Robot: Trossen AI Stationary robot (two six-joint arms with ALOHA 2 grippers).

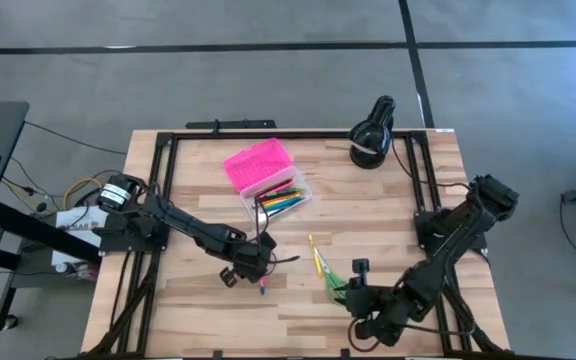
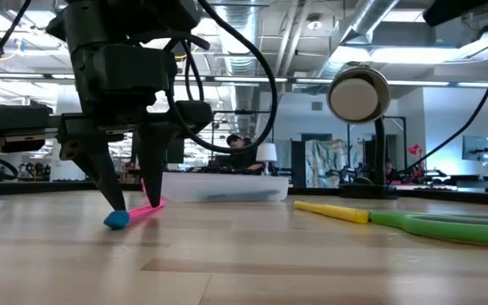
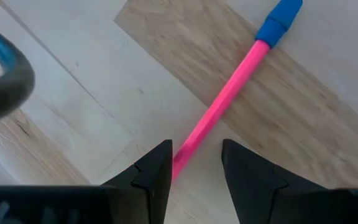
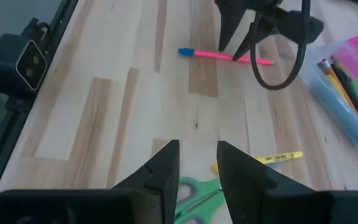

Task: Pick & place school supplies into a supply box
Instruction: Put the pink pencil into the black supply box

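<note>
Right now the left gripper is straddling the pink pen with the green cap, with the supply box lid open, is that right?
One detail is off: the cap is blue, not green. The left wrist view shows the left gripper straddling the pink pen with its blue cap. The high view shows the supply box lid open.

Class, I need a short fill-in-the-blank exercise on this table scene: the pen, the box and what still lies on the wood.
1. The left gripper straddles a pink pen with a ____ cap.
2. The supply box stands with its pink lid ____.
3. Beside the yellow pen lie scissors with ____ handles.
4. The right gripper holds ____.

Missing words: blue; open; green; nothing
</note>
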